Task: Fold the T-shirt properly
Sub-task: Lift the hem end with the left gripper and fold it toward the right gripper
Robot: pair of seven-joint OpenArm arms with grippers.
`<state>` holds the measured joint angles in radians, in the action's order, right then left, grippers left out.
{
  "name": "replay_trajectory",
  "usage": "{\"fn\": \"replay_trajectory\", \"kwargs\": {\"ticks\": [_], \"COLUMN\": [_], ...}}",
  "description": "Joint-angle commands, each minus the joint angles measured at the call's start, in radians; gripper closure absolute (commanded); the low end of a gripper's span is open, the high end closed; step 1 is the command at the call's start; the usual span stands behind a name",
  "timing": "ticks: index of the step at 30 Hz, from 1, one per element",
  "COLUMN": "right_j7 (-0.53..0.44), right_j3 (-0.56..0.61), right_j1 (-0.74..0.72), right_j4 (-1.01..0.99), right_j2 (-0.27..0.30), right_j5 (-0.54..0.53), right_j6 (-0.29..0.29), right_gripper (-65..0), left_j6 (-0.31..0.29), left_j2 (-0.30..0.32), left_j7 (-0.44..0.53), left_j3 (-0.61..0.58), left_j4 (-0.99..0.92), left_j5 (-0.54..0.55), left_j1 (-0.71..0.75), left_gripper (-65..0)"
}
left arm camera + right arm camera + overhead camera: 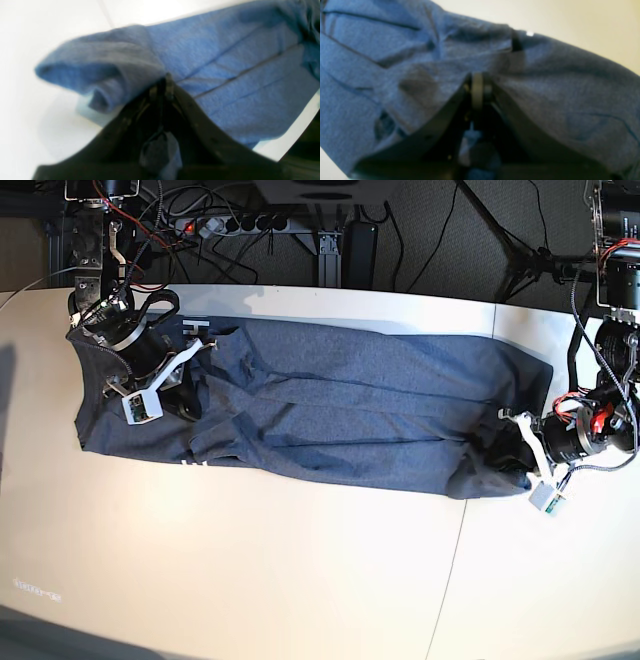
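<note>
The blue-grey T-shirt (pixel 350 410) lies stretched lengthwise across the white table (pixel 250 580), wrinkled, with a little white lettering showing at its left end. At the shirt's right end, my left gripper (pixel 503 448) is shut on a bunched fold of the T-shirt (pixel 225 75). In the left wrist view the left gripper (pixel 166 86) has cloth caught between the black fingers. My right gripper (pixel 188 387) sits on the shirt's left end. In the right wrist view the right gripper (pixel 477 87) is shut, pinching the T-shirt (pixel 395 75), which fills the frame.
A power strip (pixel 235 224) and loose cables lie on the floor beyond the table's far edge. A seam (pixel 455 570) runs through the tabletop at the right. The arm mounts stand at the far left (pixel 90 250) and far right (pixel 620 270).
</note>
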<state>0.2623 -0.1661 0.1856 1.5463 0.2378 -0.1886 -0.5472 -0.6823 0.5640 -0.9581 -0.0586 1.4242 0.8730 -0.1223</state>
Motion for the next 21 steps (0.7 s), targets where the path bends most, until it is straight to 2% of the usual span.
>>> {"fn": "replay_trajectory", "kwargs": {"ticks": [1,3,9,13,16,21], "right_j7": [-0.026,-0.026,-0.026,-0.026,-0.026,-0.026], "right_j3": [-0.006,-0.006,-0.006,-0.006,-0.006,-0.006], "right_j1": [-0.01,-0.011,-0.011,-0.011,-0.011,-0.011], "right_j4": [0.015,0.015,0.015,0.015,0.015,0.015], "right_j2": [0.011,0.011,0.011,0.011,0.011,0.011], "right_j5": [-0.014,-0.014,-0.015,-0.021,-0.021,-0.021], "right_j6": [-0.025,-0.025,-0.025,-0.025,-0.025,-0.025], "right_gripper": [0.0,0.0,0.0,0.0,0.0,0.0], "left_j6": [-0.016,-0.006,0.123,0.156,0.176,0.307], "left_j2": [0.006,-0.012,-0.093,-0.133,-0.171,-0.243], "left_j7": [0.019,0.019,0.004,0.004,0.004,0.005], "left_j3": [0.008,0.008,0.006,-0.013,-0.081,-0.273], "left_j4": [0.048,0.109,0.278,0.307,0.319,0.341], "left_j5": [0.014,-0.016,-0.127,-0.179,-0.25,-0.468], "left_j1": [-0.005,0.019,0.048,0.048,0.048,0.047], "left_gripper": [0.0,0.0,0.0,0.0,0.0,0.0]}}
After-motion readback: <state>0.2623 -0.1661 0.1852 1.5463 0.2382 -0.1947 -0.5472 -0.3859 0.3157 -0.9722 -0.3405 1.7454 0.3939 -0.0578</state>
